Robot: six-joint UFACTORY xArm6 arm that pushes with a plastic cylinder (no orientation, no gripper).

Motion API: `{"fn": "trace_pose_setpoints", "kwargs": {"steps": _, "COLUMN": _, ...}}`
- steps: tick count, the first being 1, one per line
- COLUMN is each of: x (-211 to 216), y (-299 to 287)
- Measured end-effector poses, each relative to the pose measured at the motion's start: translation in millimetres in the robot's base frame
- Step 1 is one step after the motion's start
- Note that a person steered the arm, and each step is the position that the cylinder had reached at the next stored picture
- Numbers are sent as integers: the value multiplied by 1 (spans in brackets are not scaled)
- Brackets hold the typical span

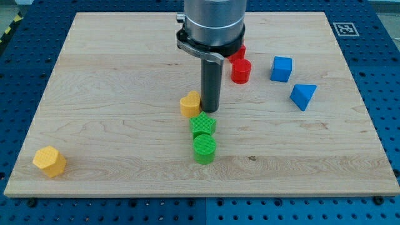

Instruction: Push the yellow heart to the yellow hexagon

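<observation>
Pale, streaky-grained wooden counter [112,75]. Blue perforated surround [387,94]. Yellow ribbed plastic heart [190,104]. Yellow ribbed plastic hexagon [49,161]. Green ribbed star-shaped block [202,125]. Green ribbed cylinder [204,149]. Red cylinder [240,71]. Second red block [240,52], shape unclear. Blue cube [282,69]. Blue triangular block [303,95]. Black-and-white square marker [345,29]. Dark rod, silver-grey housing.

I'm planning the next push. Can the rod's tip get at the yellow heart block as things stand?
Probably yes. My tip already sits right beside the yellow heart block, on its right in the view, with nothing between them. The green star-like block lies just below, clear of a leftward push toward the yellow hexagon block.
</observation>
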State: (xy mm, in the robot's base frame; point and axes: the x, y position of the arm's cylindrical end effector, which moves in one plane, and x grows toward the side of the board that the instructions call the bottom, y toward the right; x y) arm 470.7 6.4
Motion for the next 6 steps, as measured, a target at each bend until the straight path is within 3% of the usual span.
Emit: {"fn": "trace_pose_setpoints", "kwargs": {"steps": 6, "x": -26, "y": -136}}
